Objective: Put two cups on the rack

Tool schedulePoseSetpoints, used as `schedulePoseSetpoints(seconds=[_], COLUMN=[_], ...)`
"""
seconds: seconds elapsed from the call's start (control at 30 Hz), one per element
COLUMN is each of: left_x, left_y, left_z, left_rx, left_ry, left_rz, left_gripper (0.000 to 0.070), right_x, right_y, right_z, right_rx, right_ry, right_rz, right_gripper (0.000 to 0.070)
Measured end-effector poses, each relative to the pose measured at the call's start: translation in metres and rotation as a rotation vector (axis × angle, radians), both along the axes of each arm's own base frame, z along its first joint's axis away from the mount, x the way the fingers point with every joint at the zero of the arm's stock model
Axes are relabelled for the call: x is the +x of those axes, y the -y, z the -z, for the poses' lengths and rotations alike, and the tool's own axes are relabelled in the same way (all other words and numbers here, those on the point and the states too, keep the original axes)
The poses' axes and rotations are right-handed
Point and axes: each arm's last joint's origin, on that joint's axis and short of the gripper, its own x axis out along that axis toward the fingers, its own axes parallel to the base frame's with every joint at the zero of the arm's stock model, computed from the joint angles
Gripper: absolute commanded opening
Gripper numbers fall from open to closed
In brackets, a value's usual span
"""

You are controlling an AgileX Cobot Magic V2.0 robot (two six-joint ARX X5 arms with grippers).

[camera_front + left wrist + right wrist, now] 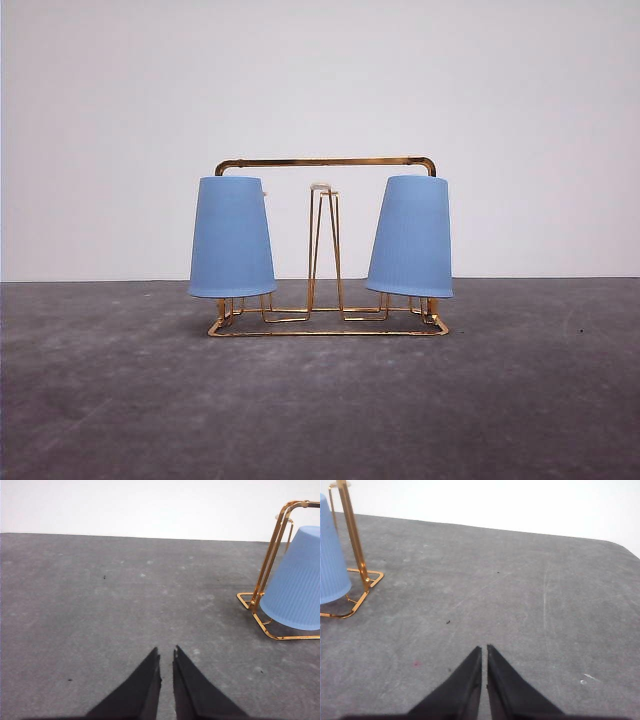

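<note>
Both pincers are closed on nothing above the grey surface (pixel 320 400): the left pincer (pixel 166 655) left of the rack (pixel 325 161), the right pincer (pixel 484 650) right of it. Two cups sit inverted on the rack's outer prongs, left cup (pixel 231 237) and right cup (pixel 411 236).

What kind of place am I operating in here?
Probably a bare test bench or lab setup, not a kitchen: a plain grey table, a blank white wall, and just the wire rack holding two inverted blue cups.
</note>
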Motion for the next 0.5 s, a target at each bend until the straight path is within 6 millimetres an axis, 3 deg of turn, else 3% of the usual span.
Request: schedulePoseSetpoints(seconds=[0.5], left_x=[0.0], left_y=[0.0], left_z=[0.0], left_rx=[0.0], left_ry=[0.0], left_rz=[0.0], left_gripper=[0.0026], right_x=[0.0], right_y=[0.0], right_z=[0.0001], right_rx=[0.0], right_ry=[0.0], right_rz=[0.0], right_gripper=[0.0016])
